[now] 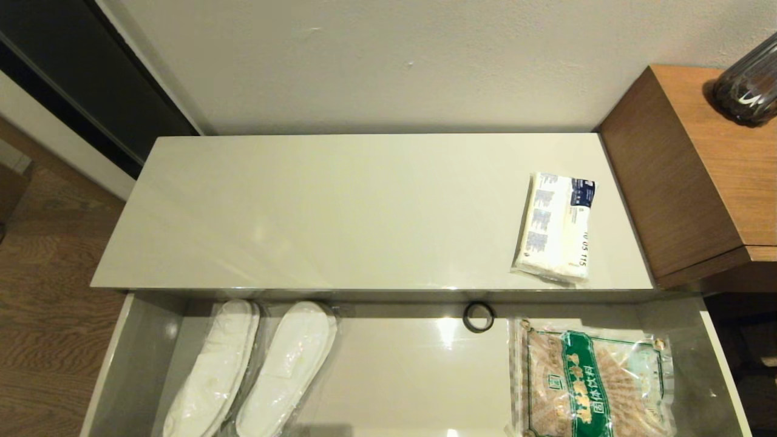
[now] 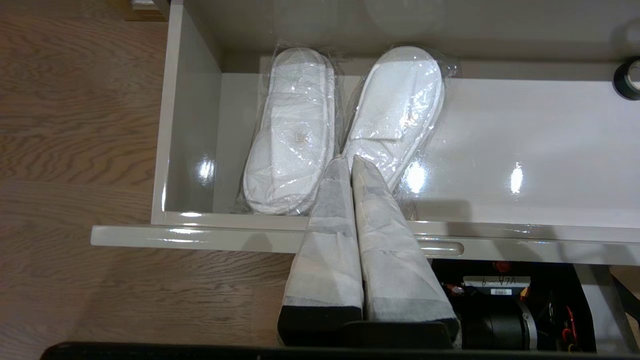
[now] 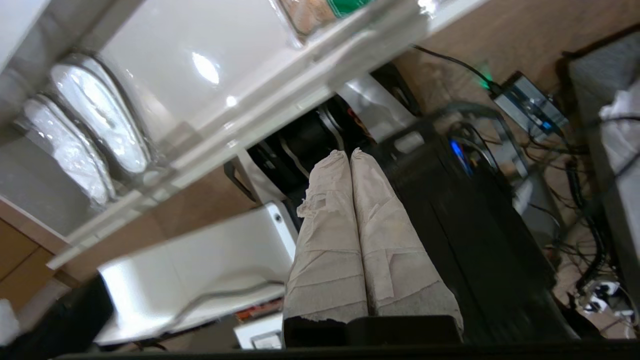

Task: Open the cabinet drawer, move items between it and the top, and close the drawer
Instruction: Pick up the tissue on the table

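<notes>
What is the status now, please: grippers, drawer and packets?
Left gripper shut, empty, over the slippers at the drawer front. Right gripper shut, empty, below the drawer front. Drawer open. White packet on the top, green packet in drawer. Nothing blocking.

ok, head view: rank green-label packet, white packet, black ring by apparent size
1. green-label packet, cut off by the frame's bottom edge; it lies in the open drawer, nearer the camera
2. white packet
3. black ring, clearly smallest
</notes>
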{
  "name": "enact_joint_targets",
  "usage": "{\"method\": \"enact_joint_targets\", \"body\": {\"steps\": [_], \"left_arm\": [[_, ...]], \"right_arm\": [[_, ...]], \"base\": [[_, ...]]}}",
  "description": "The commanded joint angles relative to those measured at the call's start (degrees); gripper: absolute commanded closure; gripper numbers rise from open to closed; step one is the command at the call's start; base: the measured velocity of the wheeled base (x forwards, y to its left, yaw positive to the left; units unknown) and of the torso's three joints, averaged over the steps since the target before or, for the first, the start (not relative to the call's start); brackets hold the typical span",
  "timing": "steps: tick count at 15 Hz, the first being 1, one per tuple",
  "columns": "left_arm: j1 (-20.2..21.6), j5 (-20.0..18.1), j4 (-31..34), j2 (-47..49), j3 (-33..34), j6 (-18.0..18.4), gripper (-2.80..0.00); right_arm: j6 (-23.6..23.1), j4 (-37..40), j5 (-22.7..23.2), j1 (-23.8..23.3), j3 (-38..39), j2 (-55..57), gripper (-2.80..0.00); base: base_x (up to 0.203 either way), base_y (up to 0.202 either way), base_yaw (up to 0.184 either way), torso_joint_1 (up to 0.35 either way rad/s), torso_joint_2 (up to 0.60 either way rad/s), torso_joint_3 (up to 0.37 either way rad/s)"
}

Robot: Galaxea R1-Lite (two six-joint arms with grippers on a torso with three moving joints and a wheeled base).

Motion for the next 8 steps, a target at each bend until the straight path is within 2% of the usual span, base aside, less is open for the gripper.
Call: {"method": "enact_joint_targets", "body": {"steps": [1,5,6,8], "left_arm": [[0.0,0.1,0.1,0.0,0.0,0.0,0.00],[0.0,0.1,0.1,0.0,0.0,0.0,0.00],[-0.1,0.1,0.1,0.0,0.0,0.0,0.00],[0.0,0.0,0.1,0.0,0.0,0.0,0.00]], "right_arm": [[-2.4,3.0,0.7,-3.3,-1.3,-3.4,0.00],[-18.1,5.5,6.7,-14.8,-2.2,-12.4,0.00],[-22.2,5.6,8.1,-16.6,-1.7,-14.9,0.00],[-26.5,5.7,8.8,-17.4,0.7,-18.5,0.00]], "base": [[0.000,0.000,0.000,0.000,0.00,0.000],[0.000,0.000,0.000,0.000,0.00,0.000],[0.000,0.000,0.000,0.000,0.00,0.000],[0.000,0.000,0.000,0.000,0.00,0.000]]}}
